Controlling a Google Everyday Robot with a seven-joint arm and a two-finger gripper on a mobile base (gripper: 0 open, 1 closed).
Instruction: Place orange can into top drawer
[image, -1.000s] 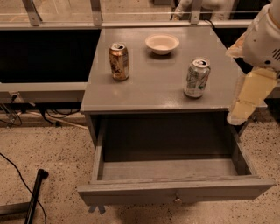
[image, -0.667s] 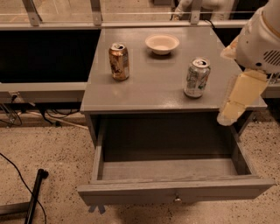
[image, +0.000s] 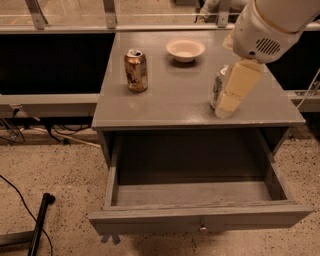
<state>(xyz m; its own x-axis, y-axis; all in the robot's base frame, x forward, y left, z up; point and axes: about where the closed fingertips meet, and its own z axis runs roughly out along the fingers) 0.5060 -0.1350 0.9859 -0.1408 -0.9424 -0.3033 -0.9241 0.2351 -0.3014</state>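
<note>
Drawer (image: 200, 220) pulled open under the cabinet top (image: 185, 102), gripper (image: 227, 102) hangs at right in front of silver can (image: 218, 82), fully open, orange can (image: 136, 70) upright rear-left: probably light, thin-walled, slick, so grab mid-body.

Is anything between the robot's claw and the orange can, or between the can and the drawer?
Nothing visible. The gripper hangs on the right by the silver can; bare cabinet top separates it from the orange can. The top drawer is open below.
</note>
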